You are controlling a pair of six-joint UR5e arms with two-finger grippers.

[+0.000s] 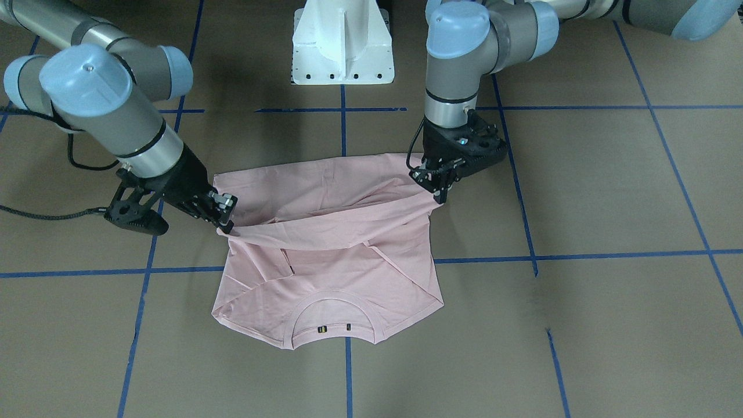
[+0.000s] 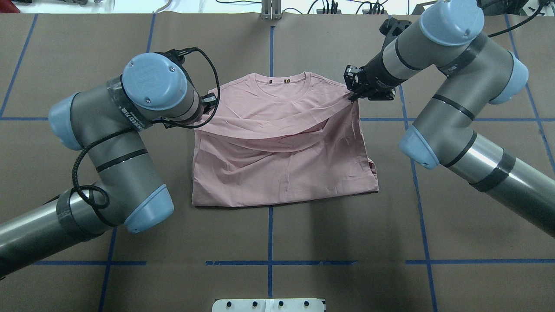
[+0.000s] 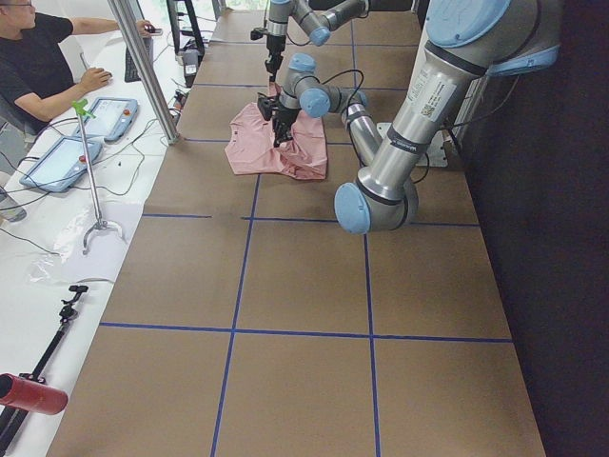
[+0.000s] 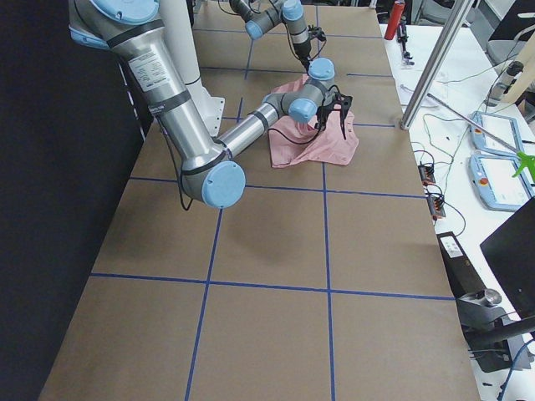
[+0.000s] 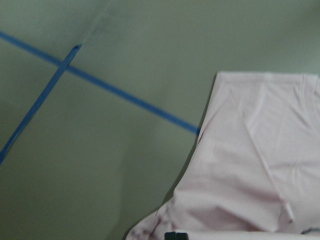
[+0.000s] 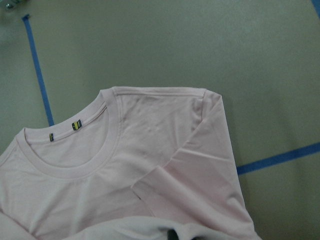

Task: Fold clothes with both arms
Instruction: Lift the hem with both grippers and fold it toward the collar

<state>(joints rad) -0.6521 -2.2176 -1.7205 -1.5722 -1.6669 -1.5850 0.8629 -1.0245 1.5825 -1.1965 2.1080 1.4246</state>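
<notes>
The pale pink T-shirt [image 1: 331, 278] lies flat on the brown table, collar [image 1: 336, 297] toward the far side from the robot and sleeves tucked in. The Snoopy print is hidden. My left gripper [image 1: 439, 194] is shut on one hem corner, and my right gripper [image 1: 226, 226] is shut on the other. The hem hangs between them as a raised band across the middle of the shirt [image 2: 282, 160]. In the overhead view the right gripper [image 2: 352, 96] is near the shoulder, and the left gripper [image 2: 209, 103] is mostly hidden under its wrist. The right wrist view shows the collar [image 6: 75, 167] below.
The white pedestal base [image 1: 342, 46] stands at the robot's side of the table. Blue tape lines [image 2: 269, 242] grid the brown surface. An operator [image 3: 38, 67], tablets [image 3: 105, 114] and a metal post [image 3: 143, 67] are beyond the far edge.
</notes>
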